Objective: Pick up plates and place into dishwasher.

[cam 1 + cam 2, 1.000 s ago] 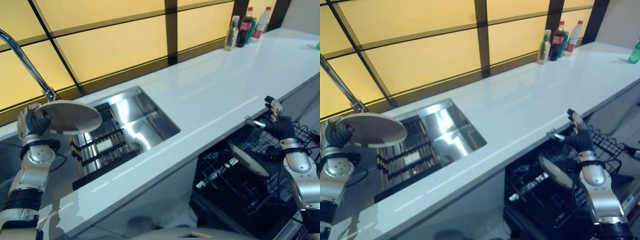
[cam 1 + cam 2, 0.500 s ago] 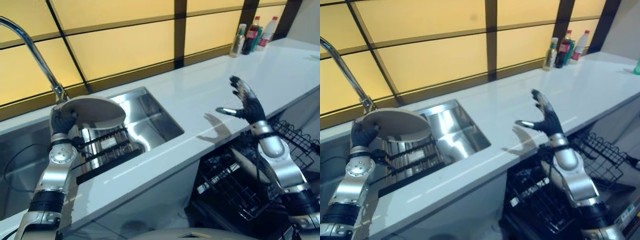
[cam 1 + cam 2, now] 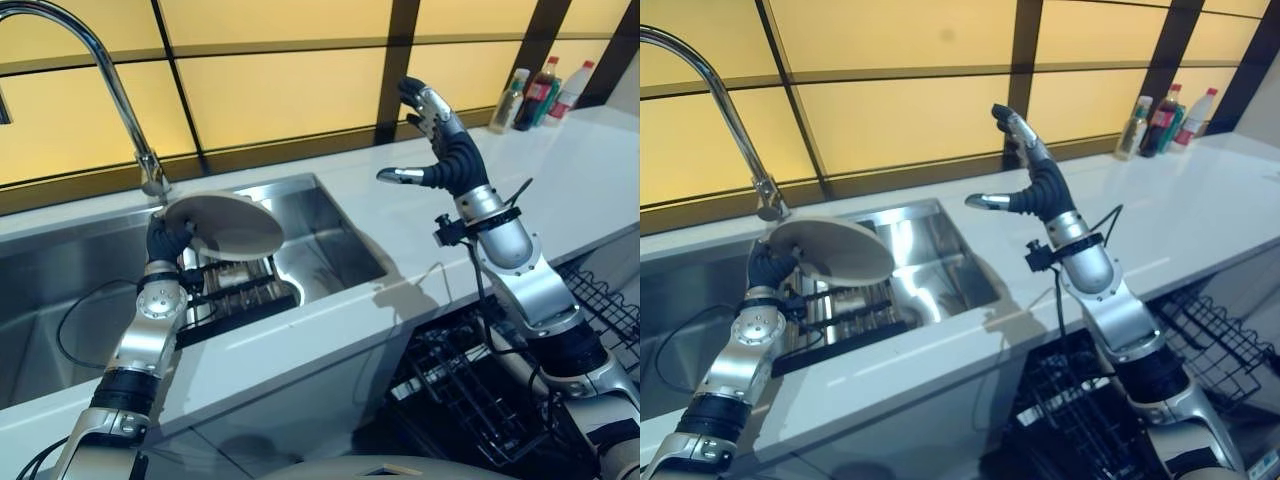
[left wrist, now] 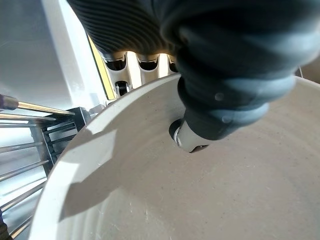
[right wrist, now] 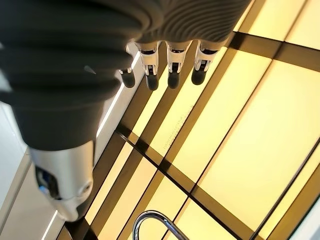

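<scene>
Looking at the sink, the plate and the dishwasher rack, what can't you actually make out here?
- Left hand fingers under the plate: hidden by the plate in both eye views.
- Sink rack contents: partly covered by the plate.
- Dishwasher rack: right arm crosses it; the frame edge cuts it off.
- Bottles on the counter: too small to identify.

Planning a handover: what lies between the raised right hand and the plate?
In the left eye view, the sink and part of the counter lie below the gap between right hand and plate.
</scene>
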Robot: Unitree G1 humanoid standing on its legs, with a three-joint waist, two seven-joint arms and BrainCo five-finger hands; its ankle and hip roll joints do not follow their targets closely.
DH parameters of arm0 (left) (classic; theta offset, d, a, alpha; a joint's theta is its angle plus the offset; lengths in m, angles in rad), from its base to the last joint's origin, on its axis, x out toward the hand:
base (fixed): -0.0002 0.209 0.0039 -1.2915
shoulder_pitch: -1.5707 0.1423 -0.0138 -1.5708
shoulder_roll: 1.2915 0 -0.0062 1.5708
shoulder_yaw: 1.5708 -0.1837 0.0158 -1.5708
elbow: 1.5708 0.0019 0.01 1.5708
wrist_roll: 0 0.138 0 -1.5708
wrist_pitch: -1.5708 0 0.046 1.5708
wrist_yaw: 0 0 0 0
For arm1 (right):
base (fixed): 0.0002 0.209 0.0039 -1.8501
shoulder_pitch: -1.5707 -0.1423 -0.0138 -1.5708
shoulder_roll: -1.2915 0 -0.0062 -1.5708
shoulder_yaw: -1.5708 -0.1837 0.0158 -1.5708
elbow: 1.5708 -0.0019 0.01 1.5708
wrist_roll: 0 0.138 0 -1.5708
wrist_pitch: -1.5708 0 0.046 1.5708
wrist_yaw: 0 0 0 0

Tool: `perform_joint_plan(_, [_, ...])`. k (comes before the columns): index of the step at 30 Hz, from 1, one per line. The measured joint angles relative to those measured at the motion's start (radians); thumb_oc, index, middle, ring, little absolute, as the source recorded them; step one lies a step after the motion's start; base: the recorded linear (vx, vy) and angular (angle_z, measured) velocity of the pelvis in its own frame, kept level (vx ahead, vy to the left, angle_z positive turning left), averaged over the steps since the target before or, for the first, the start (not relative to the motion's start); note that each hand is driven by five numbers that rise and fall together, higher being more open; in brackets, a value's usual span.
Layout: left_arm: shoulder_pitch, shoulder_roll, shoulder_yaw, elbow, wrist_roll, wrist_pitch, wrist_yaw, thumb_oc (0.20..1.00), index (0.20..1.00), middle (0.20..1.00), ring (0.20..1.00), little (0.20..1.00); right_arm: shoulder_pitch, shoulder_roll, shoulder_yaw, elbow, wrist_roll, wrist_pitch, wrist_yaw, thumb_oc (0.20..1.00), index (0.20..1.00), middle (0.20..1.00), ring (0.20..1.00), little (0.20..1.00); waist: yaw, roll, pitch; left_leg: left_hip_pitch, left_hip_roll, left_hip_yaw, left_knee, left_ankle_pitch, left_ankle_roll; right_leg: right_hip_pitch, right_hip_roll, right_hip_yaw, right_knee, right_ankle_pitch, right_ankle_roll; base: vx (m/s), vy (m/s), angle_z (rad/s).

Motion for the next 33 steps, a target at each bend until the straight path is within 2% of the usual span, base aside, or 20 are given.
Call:
perform_joint_plan(14, [-0.001, -0.156, -0.118, -0.001, -0.021, 0.023, 0.025, 0.2, 0.2, 0.2, 0.2, 0.2, 0.0, 0.173, 0.203, 0.036, 0.049, 0.117, 0.016, 1.0, 1.0, 1.0, 1.0, 1.0, 0.006, -0.002, -0.001, -0.002, 0.004, -0.034, 0.0, 0.001, -0.001, 0.02, -0.003, -0.038, 0.0, -0.01, -0.001, -0.02, 0.027, 0.08])
perform_joint_plan(18, [-0.001, -0.158, -0.134, -0.016, -0.026, 0.041, 0.033, 0.2, 0.2, 0.2, 0.2, 0.2, 0.002, 0.191, 0.218, 0.073, 0.071, 0.134, -0.001, 1.0, 1.0, 1.0, 1.0, 1.0, 0.006, -0.002, -0.001, -0.003, 0.005, -0.049, 0.0, 0.002, -0.003, 0.027, -0.004, -0.052, 0.0, -0.016, 0.001, -0.02, 0.037, 0.1])
perform_joint_plan(27, [-0.007, -0.211, -0.235, -0.041, -0.024, 0.043, 0.002, 0.2, 0.2, 0.2, 0.2, 0.2, -0.006, 0.29, 0.302, 0.189, 0.122, 0.163, -0.07, 1.0, 1.0, 1.0, 1.0, 1.0, 0.057, -0.004, 0.0, -0.014, 0.008, -0.081, 0.005, 0.01, -0.007, 0.038, -0.005, -0.091, 0.005, -0.02, -0.005, 0.0, 0.039, 0.12])
perform_joint_plan(33, [-0.009, -0.209, -0.238, -0.043, -0.019, 0.043, -0.006, 0.2, 0.2, 0.2, 0.2, 0.2, -0.02, 0.307, 0.307, 0.199, 0.128, 0.17, -0.126, 1.0, 1.0, 1.0, 1.0, 1.0, 0.086, -0.018, 0.011, -0.015, 0.011, -0.095, 0.005, 0.011, -0.008, 0.049, -0.006, -0.112, 0.005, -0.029, -0.001, 0.0, 0.024, 0.1])
